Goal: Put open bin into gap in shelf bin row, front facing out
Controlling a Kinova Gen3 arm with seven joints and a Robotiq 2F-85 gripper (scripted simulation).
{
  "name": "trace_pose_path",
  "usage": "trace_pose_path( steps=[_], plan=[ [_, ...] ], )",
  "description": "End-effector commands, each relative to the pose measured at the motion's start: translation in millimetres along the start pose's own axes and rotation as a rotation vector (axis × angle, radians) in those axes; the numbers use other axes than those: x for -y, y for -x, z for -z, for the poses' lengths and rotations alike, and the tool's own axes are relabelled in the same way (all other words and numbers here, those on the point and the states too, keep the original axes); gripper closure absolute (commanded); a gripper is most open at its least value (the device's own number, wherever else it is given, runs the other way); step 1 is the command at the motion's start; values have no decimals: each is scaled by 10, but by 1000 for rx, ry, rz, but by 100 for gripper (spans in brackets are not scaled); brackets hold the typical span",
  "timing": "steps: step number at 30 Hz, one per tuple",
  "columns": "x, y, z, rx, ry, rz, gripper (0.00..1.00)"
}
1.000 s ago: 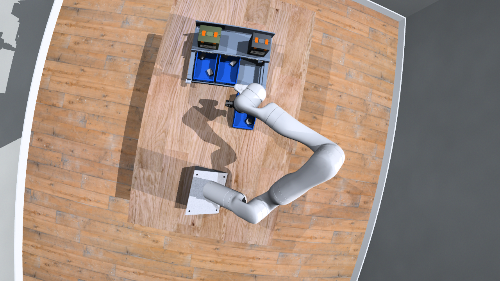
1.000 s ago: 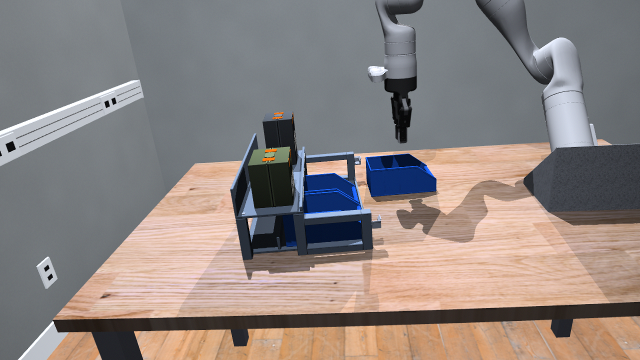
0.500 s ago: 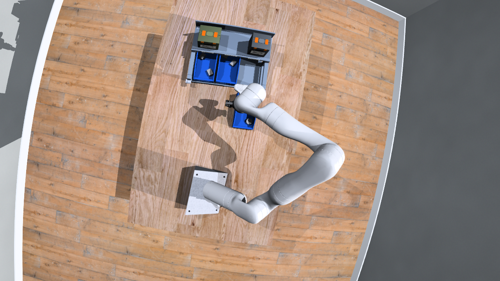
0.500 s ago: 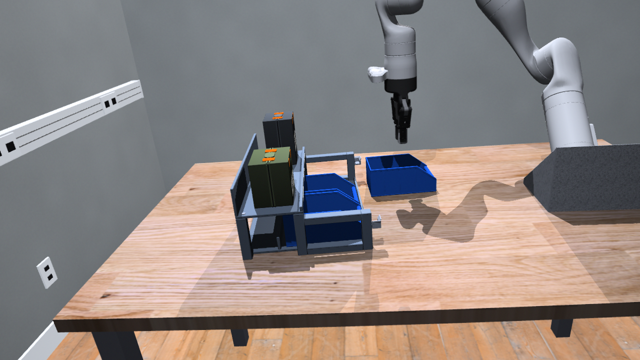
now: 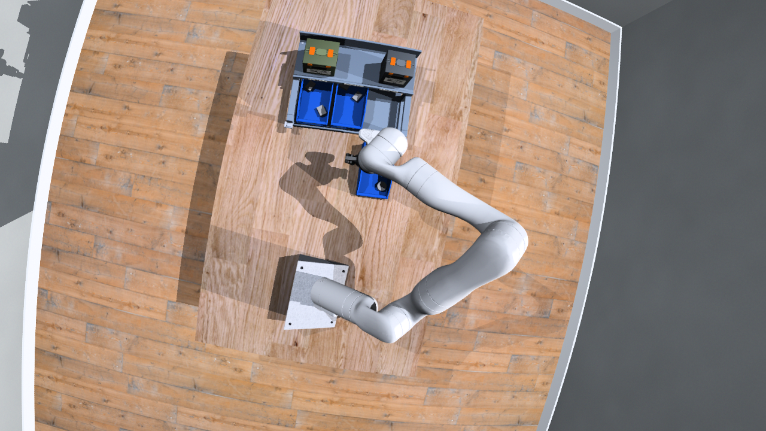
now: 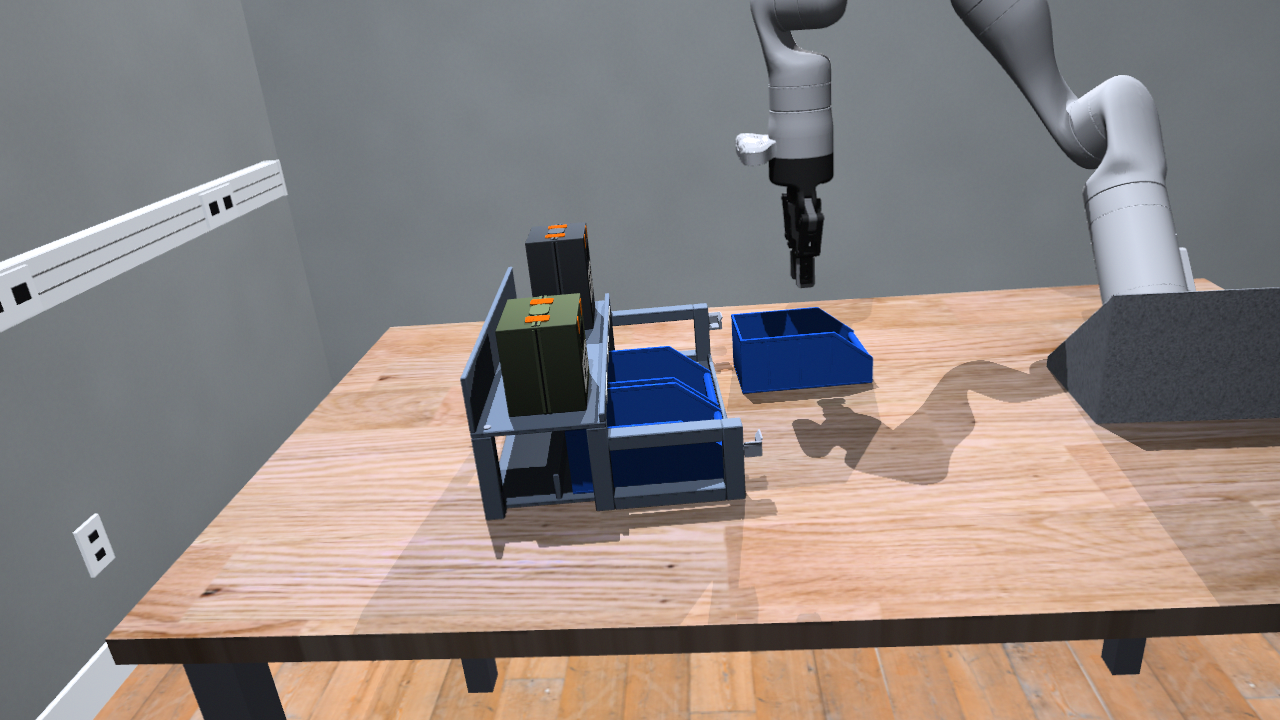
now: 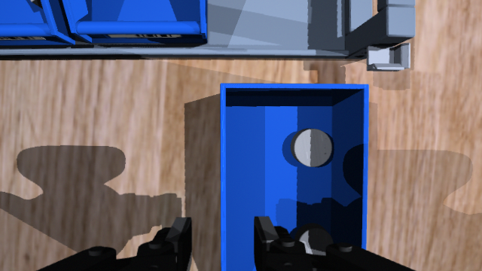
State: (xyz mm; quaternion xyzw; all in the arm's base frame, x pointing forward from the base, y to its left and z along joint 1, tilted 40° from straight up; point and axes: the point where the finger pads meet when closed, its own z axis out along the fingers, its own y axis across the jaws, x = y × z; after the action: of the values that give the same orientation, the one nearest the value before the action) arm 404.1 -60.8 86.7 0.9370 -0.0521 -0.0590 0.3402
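On surface (image 5: pixel 251 176) (image 6: pixel 402 555) (image 7: pixel 94 124): one blue bin (image 5: pixel 373 184) (image 6: pixel 802 362) (image 7: pixel 245 162), two parts inside, before shelf (image 5: pixel 405 115) (image 6: pixel 731 461) (image 7: pixel 400 22). Two bins shelved beside one gap. Two boxes above. Jaws (image 5: pixel 351 158) (image 6: pixel 803 273) partly spread, pinching nothing, over bin's side wall.

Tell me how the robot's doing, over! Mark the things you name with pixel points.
Gripper (image 6: pixel 804 284) (image 7: pixel 223 237) open, holding nothing, above the bin. Open bin (image 5: pixel 373 184) (image 6: pixel 801 362) (image 7: pixel 245 169) on table, parts inside. Gap unblocked; low board (image 5: pixel 353 85) above, maybe tight. Over.

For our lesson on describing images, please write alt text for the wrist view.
An open gripper hangs above the left wall of a blue bin on a wooden table. Two round parts lie inside the bin. Beyond stands a grey shelf with two blue bins.
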Motion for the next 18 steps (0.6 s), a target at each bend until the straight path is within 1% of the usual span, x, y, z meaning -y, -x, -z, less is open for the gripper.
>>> trace_pose_path(
  steps=[1,5,17,18],
  plan=[
    [-38,-70,-9,-2,-1,-52,61],
    [-203,-337,-73,-2,-1,-260,61],
    [-203,-337,-73,-2,-1,-260,61],
    [-260,-429,-94,-2,-1,-312,61]
  ],
)
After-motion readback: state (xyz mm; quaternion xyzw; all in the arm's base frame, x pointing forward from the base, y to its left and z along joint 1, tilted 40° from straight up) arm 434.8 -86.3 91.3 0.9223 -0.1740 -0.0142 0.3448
